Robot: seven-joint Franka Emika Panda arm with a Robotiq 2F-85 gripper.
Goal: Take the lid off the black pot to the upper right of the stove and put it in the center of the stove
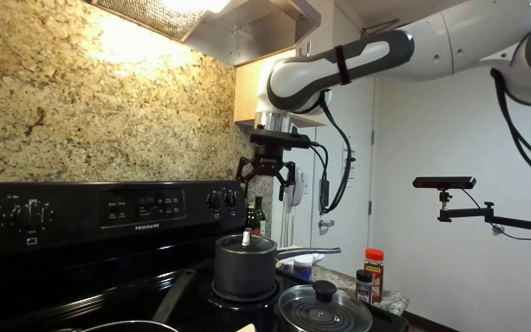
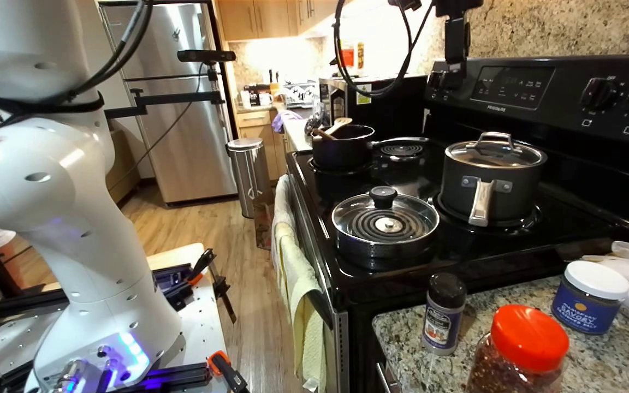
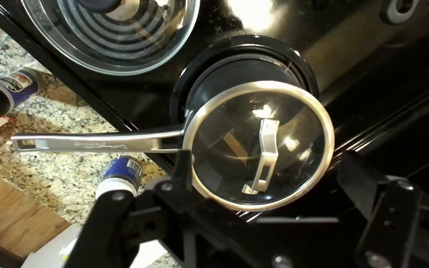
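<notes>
There is one black stove (image 2: 413,183) with four round burners (image 2: 401,150). One white robot arm (image 2: 90,218) stands on the near side and reaches over the stove. One speckled counter (image 2: 402,333) is at the right. Three pots are on the stove. The black pot (image 1: 244,269) sits on the far right burner, and its one silver handle (image 3: 95,143) sticks out to the right. The second pot (image 2: 342,147) sits on the near left burner. There are two round glass lids. The lid (image 3: 253,145) with the silver grip (image 3: 269,137) is on top of the black pot. The other glass lid (image 1: 323,311) has a black knob (image 1: 324,291) and lies on the third pot, on the near right burner. One gripper (image 1: 264,191) hangs in the air above the black pot, apart from the lid, with its two fingers (image 1: 281,190) spread wide. Two dark bottles (image 1: 260,210) show behind the black pot in an exterior view. Three jars are on the counter: a red-topped jar (image 2: 522,349), a white-topped jar (image 2: 590,297) and a little black-topped jar (image 2: 443,314). Two wooden tools (image 2: 340,126) stick up out of the second pot. Four small knobs (image 1: 30,213) are on the stove's back, two left and two right.
</notes>
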